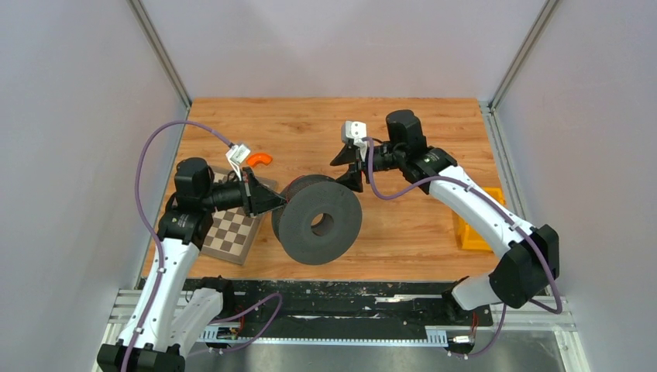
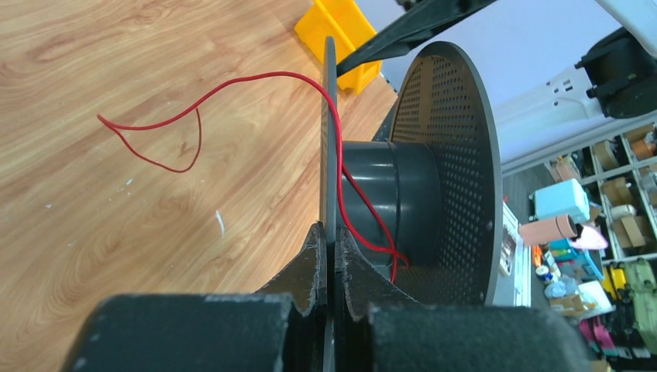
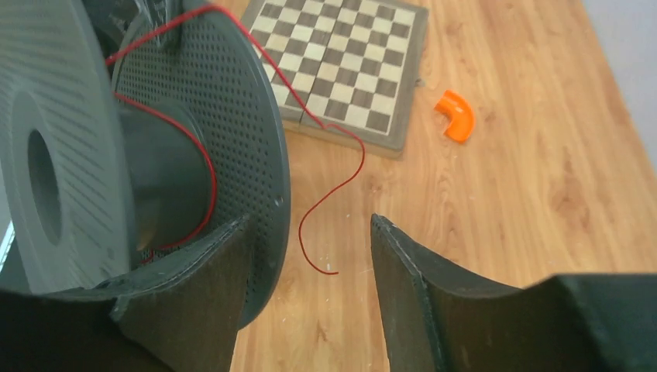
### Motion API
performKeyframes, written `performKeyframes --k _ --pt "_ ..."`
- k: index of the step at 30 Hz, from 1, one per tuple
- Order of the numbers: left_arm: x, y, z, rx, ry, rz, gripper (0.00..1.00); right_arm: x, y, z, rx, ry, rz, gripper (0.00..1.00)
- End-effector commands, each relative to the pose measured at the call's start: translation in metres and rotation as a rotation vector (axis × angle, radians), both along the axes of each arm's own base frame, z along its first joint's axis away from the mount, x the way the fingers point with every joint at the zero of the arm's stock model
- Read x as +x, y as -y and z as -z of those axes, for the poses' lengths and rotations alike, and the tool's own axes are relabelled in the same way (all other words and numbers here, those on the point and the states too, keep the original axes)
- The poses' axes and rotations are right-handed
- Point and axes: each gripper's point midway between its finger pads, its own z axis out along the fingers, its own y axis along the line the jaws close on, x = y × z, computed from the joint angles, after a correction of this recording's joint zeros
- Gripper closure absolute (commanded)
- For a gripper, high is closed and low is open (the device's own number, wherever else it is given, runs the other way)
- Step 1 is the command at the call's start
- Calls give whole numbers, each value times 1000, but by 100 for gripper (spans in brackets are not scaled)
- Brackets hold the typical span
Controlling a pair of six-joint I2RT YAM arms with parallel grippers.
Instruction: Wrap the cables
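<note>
A black spool (image 1: 337, 198) is held in the air over mid-table. A thin red wire (image 2: 232, 81) runs loosely round its hub (image 2: 403, 194), over one flange, and curls onto the wood. My left gripper (image 1: 280, 203) is shut on the rim of the spool's left flange (image 2: 329, 116), which sits between its fingertips in the left wrist view (image 2: 329, 232). My right gripper (image 1: 352, 167) is open behind the spool. In the right wrist view (image 3: 310, 221) one finger overlaps the perforated flange (image 3: 256, 155) and the other hangs over bare wood. The wire's free end (image 3: 329, 271) lies between them, untouched.
A chessboard (image 1: 232, 232) lies under the left arm and also shows in the right wrist view (image 3: 349, 54). An orange curved piece (image 1: 261, 159) lies behind it. A yellow bin (image 1: 469, 232) stands at the right table edge. White walls enclose the table.
</note>
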Motion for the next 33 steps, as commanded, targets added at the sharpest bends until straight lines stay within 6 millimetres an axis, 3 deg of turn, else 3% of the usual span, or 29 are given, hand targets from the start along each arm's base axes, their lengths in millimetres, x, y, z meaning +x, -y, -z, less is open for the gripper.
performKeyframes --k 1,8,16,25,33 --pt "-10 3 -23 -17 139 93 100 -8 1 10 30 3 -95 41" --pt "-10 4 -26 -17 201 134 100 -18 -11 25 69 -42 -232 40" --pt "-15 7 -23 -27 235 210 100 -6 -29 36 65 -41 -249 39" --pt "11 1 7 107 310 216 100 25 9 44 -6 185 -66 38" --pt "9 5 12 99 381 297 100 33 0 45 6 254 -147 36"
